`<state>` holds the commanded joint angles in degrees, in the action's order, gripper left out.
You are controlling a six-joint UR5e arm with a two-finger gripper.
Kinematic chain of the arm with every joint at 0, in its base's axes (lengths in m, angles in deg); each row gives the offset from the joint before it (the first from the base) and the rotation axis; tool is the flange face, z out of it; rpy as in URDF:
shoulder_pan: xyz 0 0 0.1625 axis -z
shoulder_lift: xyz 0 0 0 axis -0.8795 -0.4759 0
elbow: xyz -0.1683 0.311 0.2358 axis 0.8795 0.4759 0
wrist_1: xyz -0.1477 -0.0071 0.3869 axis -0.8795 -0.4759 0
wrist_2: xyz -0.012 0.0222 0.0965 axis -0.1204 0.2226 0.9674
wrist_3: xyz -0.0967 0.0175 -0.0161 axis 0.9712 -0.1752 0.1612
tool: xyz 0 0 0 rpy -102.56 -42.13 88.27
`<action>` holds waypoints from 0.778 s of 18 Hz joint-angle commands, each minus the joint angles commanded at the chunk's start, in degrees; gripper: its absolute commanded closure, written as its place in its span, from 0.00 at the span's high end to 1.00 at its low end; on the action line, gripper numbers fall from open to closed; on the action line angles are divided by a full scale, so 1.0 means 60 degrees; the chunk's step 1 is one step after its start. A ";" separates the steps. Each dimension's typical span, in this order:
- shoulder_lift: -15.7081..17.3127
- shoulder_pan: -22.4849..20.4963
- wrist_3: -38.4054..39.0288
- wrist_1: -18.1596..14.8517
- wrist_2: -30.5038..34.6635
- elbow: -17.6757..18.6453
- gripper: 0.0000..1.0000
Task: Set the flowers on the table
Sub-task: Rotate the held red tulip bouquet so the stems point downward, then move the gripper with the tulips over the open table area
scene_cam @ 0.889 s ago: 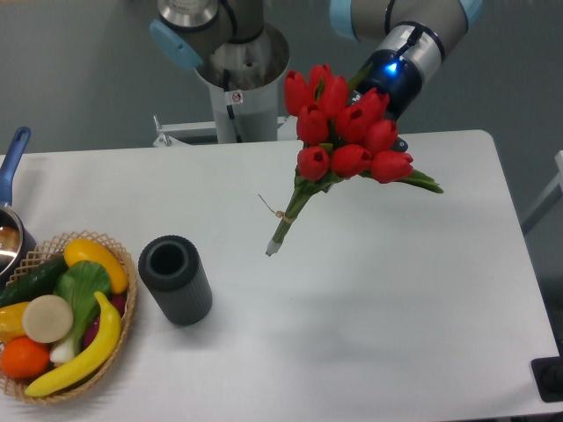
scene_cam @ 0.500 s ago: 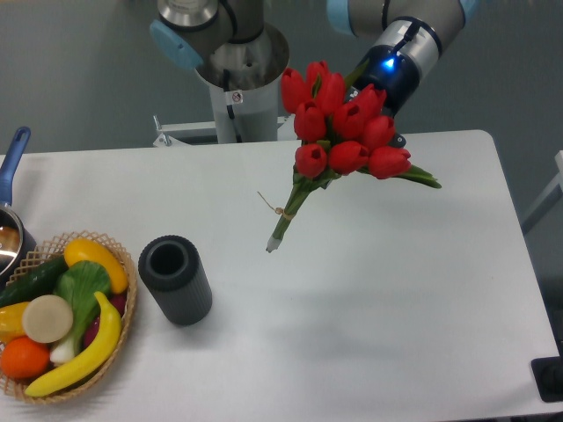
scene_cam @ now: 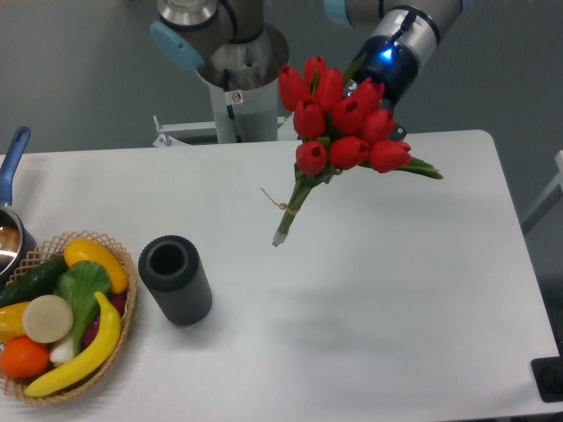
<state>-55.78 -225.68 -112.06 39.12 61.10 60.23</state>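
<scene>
The flowers (scene_cam: 343,123), a bunch of red tulips with green leaves and stems tied with tan string, hang in the air above the back middle of the white table (scene_cam: 387,290). The stem ends (scene_cam: 280,236) point down and to the left, clear of the tabletop. My gripper (scene_cam: 376,88) is behind the blooms, its fingers hidden by them; it holds the bunch up. The wrist shows a blue light.
A dark grey cylindrical vase (scene_cam: 174,278) stands upright at the left middle. A wicker basket (scene_cam: 128,309) of fruit and vegetables sits at the front left. A pot with a blue handle (scene_cam: 12,158) is at the left edge. The arm's base (scene_cam: 236,79) stands behind the table.
The gripper and the flowers have shifted slightly.
</scene>
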 joint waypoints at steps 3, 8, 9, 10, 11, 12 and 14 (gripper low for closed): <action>0.0176 0.0015 0.0161 0.0000 0.0526 0.0000 0.41; 0.0703 0.0688 0.0249 -0.0058 0.3687 0.0000 0.41; 0.0820 0.0747 0.0278 -0.0073 0.4142 0.0015 0.41; 0.0937 0.0747 0.0380 -0.0160 0.4495 0.0015 0.41; 0.0997 0.0747 0.0497 -0.0263 0.4832 -0.0014 0.41; 0.1055 0.0762 0.0527 -0.0409 0.5140 -0.0044 0.41; 0.1129 0.0762 0.0542 -0.0542 0.5769 -0.0029 0.41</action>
<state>-49.00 -221.11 -108.81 35.87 95.71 60.06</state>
